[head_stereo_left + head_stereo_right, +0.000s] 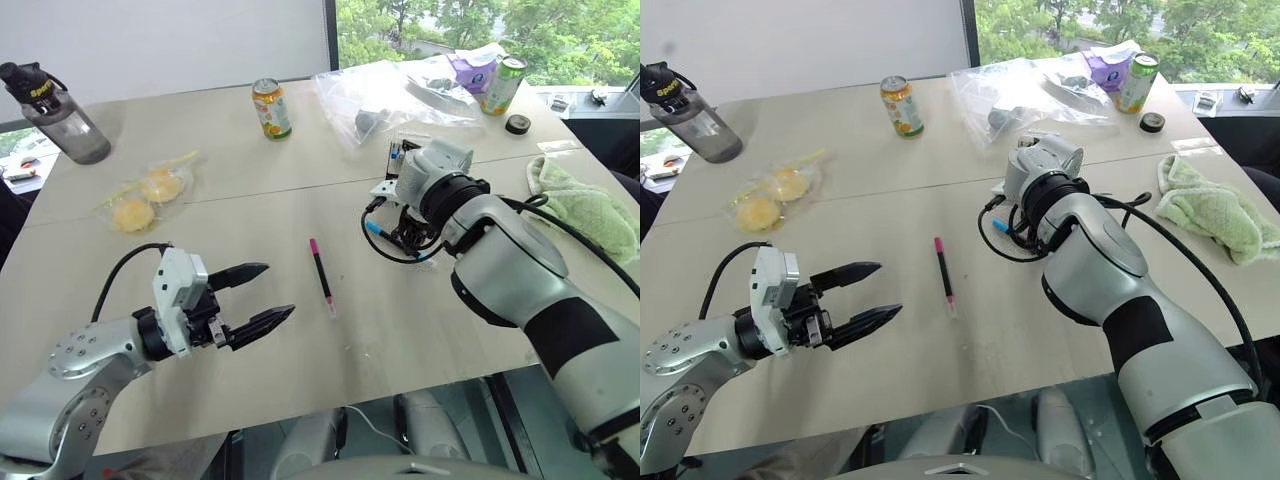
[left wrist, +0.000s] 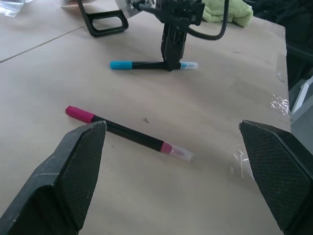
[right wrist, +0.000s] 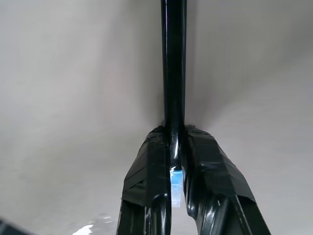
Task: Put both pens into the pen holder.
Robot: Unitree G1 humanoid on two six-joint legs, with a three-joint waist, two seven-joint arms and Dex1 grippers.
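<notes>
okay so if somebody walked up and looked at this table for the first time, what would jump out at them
The right tool points straight down mid-table, shut on the blue-capped pen lying flat there. Nearer the robot, the pink-capped pen lies alone on the table, with the left tool hovering wide open beside it.

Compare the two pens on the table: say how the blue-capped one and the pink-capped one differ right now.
The blue-capped pen has blue ends; the pink-capped pen has a pink cap. The blue-capped pen is pinched in the shut jaws of the right gripper, lying level at the table top; the pink-capped pen lies free on the table, untouched, in front of the left gripper, whose jaws are open. Both have slim black barrels, and neither is in the holder yet.
</notes>
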